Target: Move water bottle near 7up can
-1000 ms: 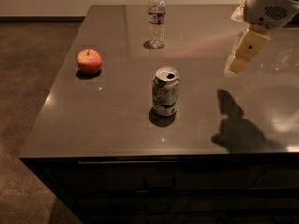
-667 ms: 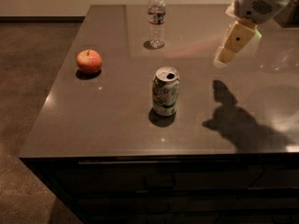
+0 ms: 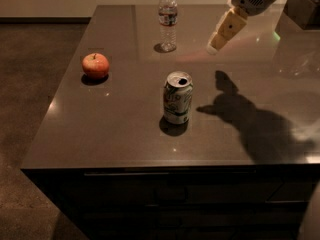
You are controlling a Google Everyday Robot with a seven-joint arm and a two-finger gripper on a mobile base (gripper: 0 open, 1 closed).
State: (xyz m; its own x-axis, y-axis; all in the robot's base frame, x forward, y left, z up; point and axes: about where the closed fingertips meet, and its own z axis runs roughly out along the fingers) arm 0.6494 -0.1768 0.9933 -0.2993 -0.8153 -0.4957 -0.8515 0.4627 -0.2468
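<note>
In the camera view the water bottle (image 3: 168, 19) stands upright and capped at top centre of the dark counter (image 3: 120, 134); its fill level is unclear. The 7up can (image 3: 177, 99) stands mid-frame, well apart from it, its contents hidden. A red apple (image 3: 95, 65) lies at left. The gripper (image 3: 216, 44) hangs at upper right, near the bottle without touching it; whether it is wide or narrow cannot be told.
</note>
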